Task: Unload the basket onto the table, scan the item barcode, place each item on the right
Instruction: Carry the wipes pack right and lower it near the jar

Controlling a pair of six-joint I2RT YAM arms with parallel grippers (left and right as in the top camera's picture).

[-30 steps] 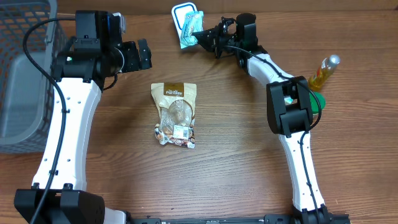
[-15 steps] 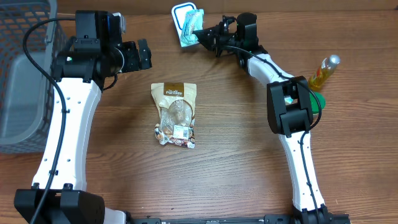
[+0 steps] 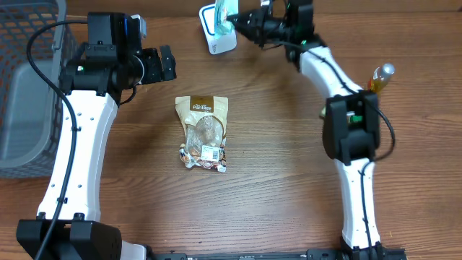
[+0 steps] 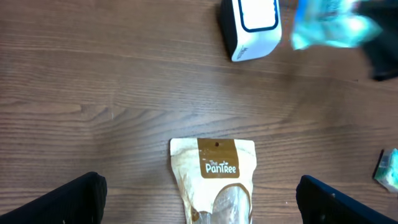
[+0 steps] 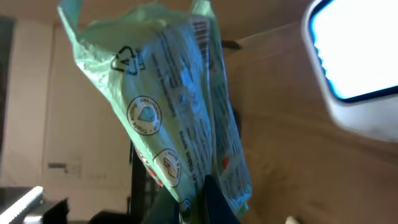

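Observation:
My right gripper (image 3: 242, 20) is shut on a pale green printed packet (image 3: 225, 14), held in the air at the back of the table just over the white scanner (image 3: 215, 37). In the right wrist view the packet (image 5: 180, 106) hangs from the gripper (image 5: 202, 200), a barcode showing near its top, with the scanner's lit window (image 5: 357, 56) to its right. The left wrist view shows the scanner (image 4: 250, 28) and the packet (image 4: 329, 25) as a blur. My left gripper (image 3: 167, 63) stands open and empty, above the far end of a beige snack pouch (image 4: 214, 180).
The beige pouch (image 3: 203, 131) lies flat mid-table. A grey basket (image 3: 29, 87) stands at the left edge. A yellow bottle (image 3: 377, 83) stands at the right, beside my right arm. A small teal object (image 4: 388, 171) shows at the left wrist view's right edge.
The right arm has raised and swung toward the back right, carrying the green packet up off the scanner's side to a spot above it. The left arm and the pouch have not moved.

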